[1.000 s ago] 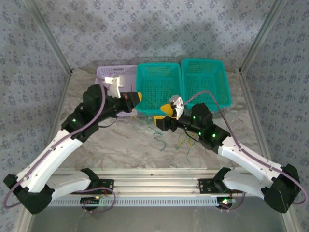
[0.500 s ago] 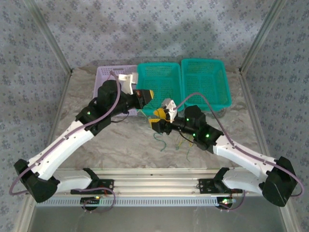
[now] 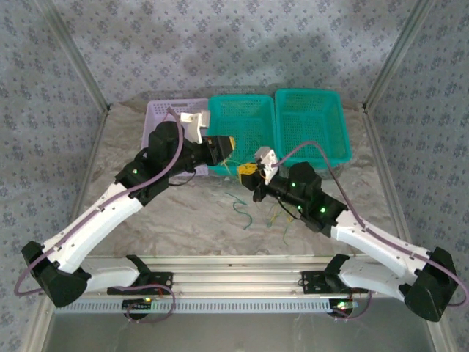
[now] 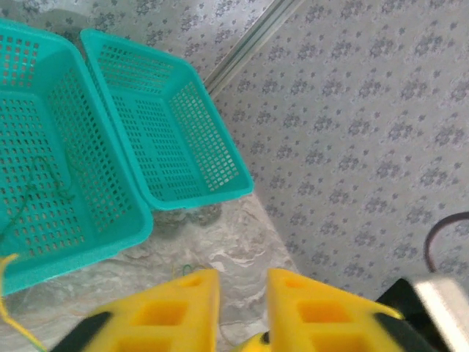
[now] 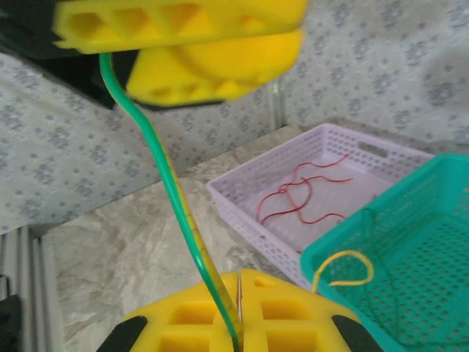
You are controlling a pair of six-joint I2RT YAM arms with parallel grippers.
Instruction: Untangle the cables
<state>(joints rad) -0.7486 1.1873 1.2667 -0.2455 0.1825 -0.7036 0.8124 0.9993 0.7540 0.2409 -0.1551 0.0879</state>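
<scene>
- Over middle basket's (image 3: 240, 98) near-left corner: left gripper (image 3: 229, 144), fingers narrowly parted.
- Just beside: right gripper (image 3: 248, 172), pinching green cable (image 5: 176, 205).
- Desk (image 3: 183, 216) centre-front: loose cables (image 3: 245, 213), bare surface around.

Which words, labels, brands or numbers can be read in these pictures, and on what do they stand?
None can be read. The baskets, the arms and the green cable bear no print; the wall shows only a flower pattern.
</scene>
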